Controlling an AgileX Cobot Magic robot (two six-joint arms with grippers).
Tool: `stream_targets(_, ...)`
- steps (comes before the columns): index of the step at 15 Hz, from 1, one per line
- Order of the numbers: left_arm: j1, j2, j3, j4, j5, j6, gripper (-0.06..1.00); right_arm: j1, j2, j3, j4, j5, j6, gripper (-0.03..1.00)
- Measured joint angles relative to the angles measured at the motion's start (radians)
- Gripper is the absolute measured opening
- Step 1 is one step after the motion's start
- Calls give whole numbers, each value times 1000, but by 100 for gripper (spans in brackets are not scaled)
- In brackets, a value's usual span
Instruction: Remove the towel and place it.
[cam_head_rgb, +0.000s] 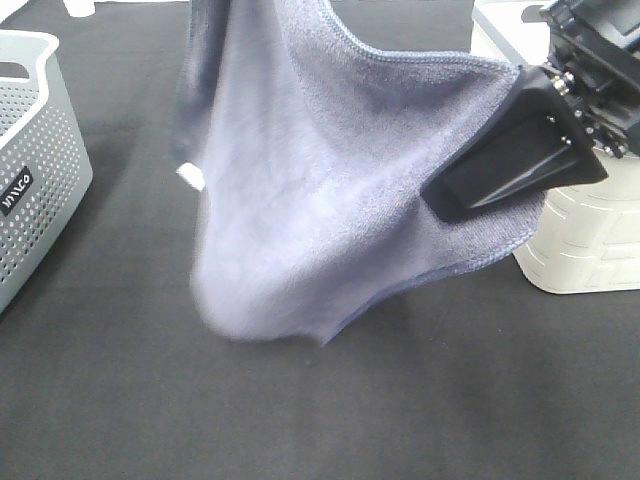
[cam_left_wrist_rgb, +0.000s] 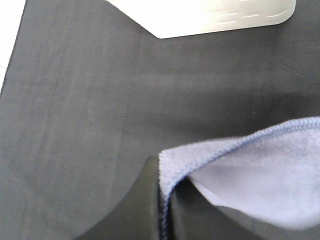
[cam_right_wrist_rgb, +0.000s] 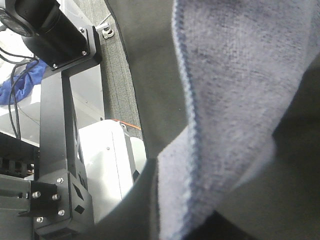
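Observation:
The greyish-purple towel (cam_head_rgb: 320, 180) hangs lifted above the black table, stretched between both grippers, its lower fold sagging toward the mat. Its small white tag (cam_head_rgb: 190, 177) shows at the left edge. My right gripper (cam_head_rgb: 450, 200) is shut on the towel's right hem; the right wrist view shows the gripper (cam_right_wrist_rgb: 157, 215) with the cloth (cam_right_wrist_rgb: 225, 100) pinched in it. My left gripper is above the top edge of the high view. In the left wrist view the left gripper (cam_left_wrist_rgb: 161, 210) is shut on a hemmed corner of the towel (cam_left_wrist_rgb: 250, 170).
A grey perforated basket (cam_head_rgb: 30, 150) stands at the left edge of the table. A white plastic container (cam_head_rgb: 590, 240) stands at the right behind my right arm, and also shows in the left wrist view (cam_left_wrist_rgb: 200, 15). The black mat (cam_head_rgb: 300, 420) lies below the towel.

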Motion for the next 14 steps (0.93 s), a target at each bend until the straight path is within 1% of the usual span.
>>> stream_targets(2,0,0,0,1,3,-22,0,0,0,-4,-21,-19,1,0)
stream_targets(3,0,0,0,1,8,-69,0,0,1,-17,-62,-40,13,0)
stream_targets(4,0,0,0,4,18,-108,0,0,1,-63,-154,-81,67,0)
stream_targets(5,0,0,0,7,25,-127,0,0,1,-79,-183,-97,85,0)
stream_targets(6,0,0,0,21,39,-188,0,0,5,-125,-251,-114,120,0)
stream_targets(7,1,0,0,50,49,-268,0,0,20,-171,-302,-114,147,0)
stream_targets(8,1,0,0,83,56,-358,0,0,45,-221,-329,-109,165,0)
stream_targets(9,2,0,0,134,56,-448,0,0,80,-259,-344,-102,167,0)
stream_targets(11,4,0,4,212,54,-596,0,0,156,-339,-374,-103,167,0)
stream_targets(12,5,0,18,241,33,-652,0,0,193,-376,-395,-110,167,0)
stream_targets(14,6,8,49,315,-29,-733,0,0,263,-457,-425,-150,164,0)
